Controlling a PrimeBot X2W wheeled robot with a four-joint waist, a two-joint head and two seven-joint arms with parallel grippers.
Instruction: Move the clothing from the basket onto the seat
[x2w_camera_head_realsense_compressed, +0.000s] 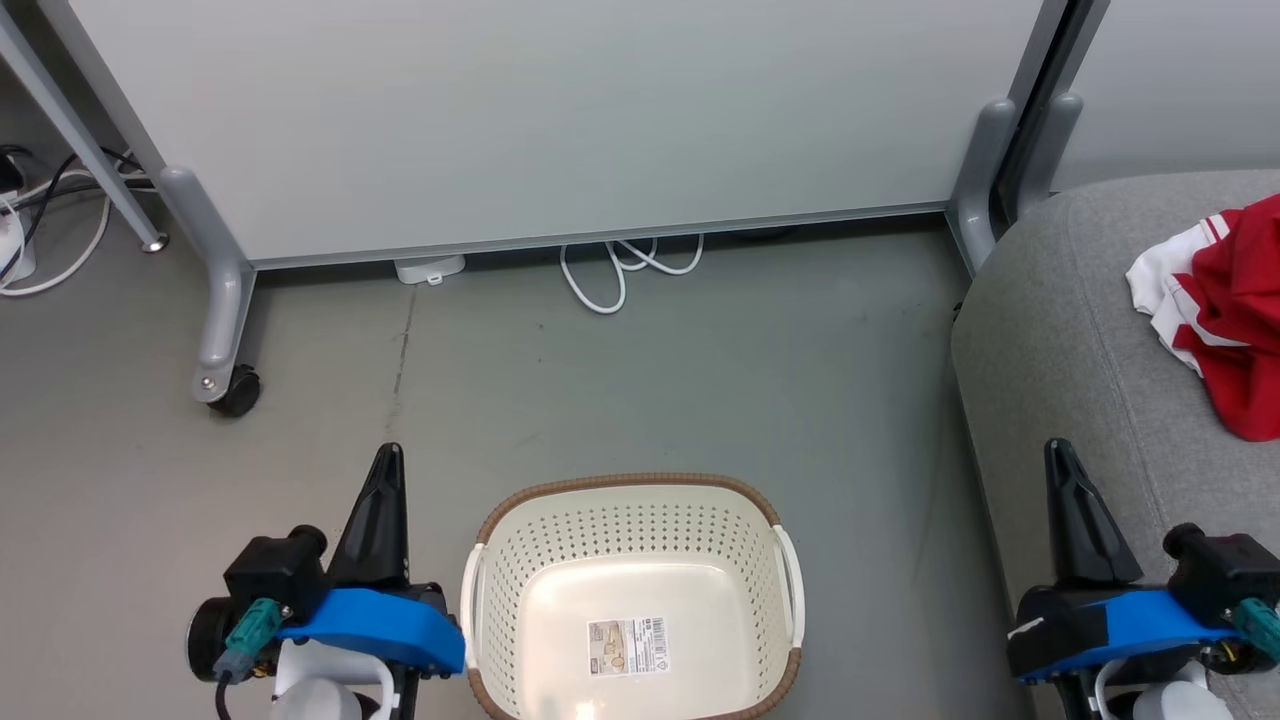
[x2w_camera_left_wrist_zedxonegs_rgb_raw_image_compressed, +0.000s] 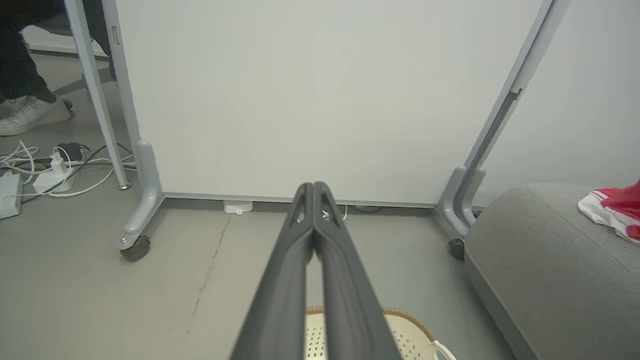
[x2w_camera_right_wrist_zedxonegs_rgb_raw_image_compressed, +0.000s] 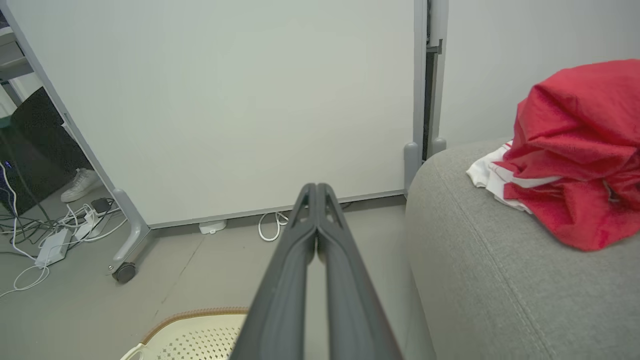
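The red clothing with white stripes lies bunched on the grey seat at the right, seen close in the right wrist view as clothing on the seat. The cream basket with a brown rim stands on the floor at bottom centre, with nothing in it but a barcode label. My left gripper is shut and holds nothing, just left of the basket. My right gripper is shut and holds nothing, over the seat's front edge. Both wrist views show fingers pressed together, the left gripper and the right gripper.
A pale partition panel on castor feet stands behind the basket. White cables loop under it, and more cables and a power strip lie at the left. A person's white shoe shows beyond the panel.
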